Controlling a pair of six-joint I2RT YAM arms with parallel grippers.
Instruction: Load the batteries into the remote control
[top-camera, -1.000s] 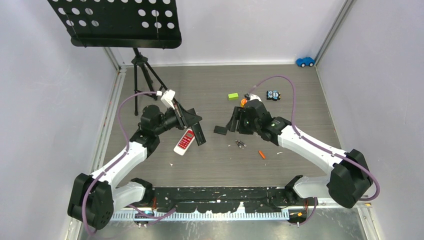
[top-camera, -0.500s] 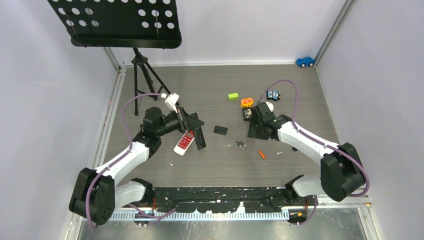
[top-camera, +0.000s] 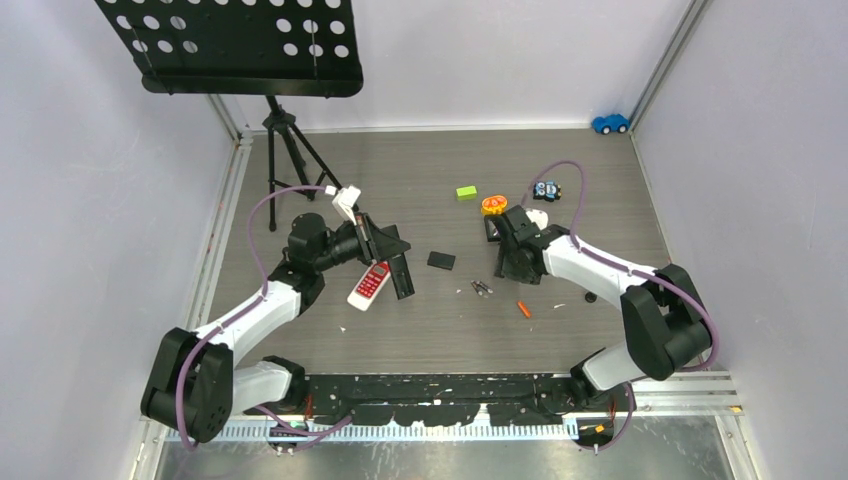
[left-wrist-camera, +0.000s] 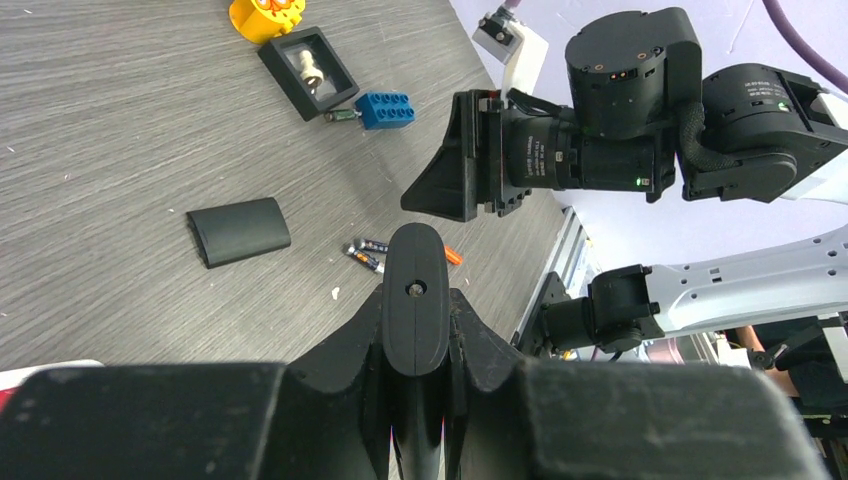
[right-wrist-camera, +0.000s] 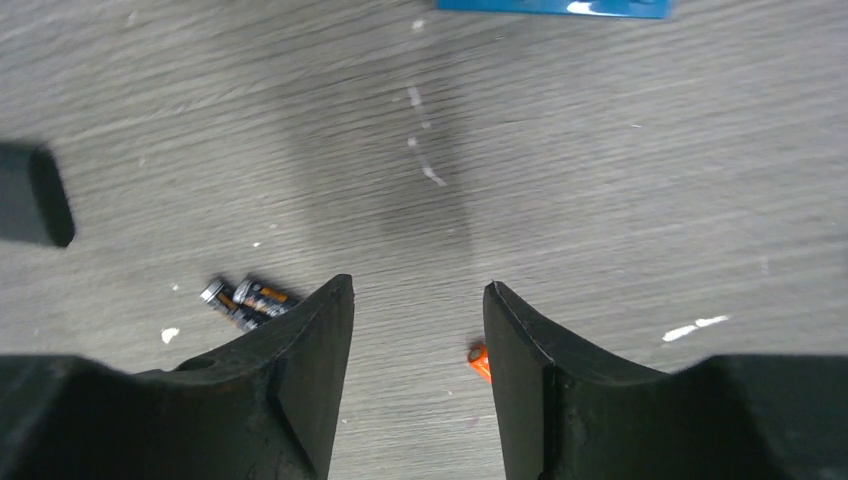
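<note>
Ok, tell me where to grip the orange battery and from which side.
Best grip the orange battery across the middle of its barrel, straight down from above. It lies flat and alone on the table, slanted in the top view, so turn the open right gripper to straddle its long sides.

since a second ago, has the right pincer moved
Yes. The right pincer has pulled rightward, away from the black battery cover it was beside; the cover has stayed put.

Orange battery mostly behind right gripper
</note>
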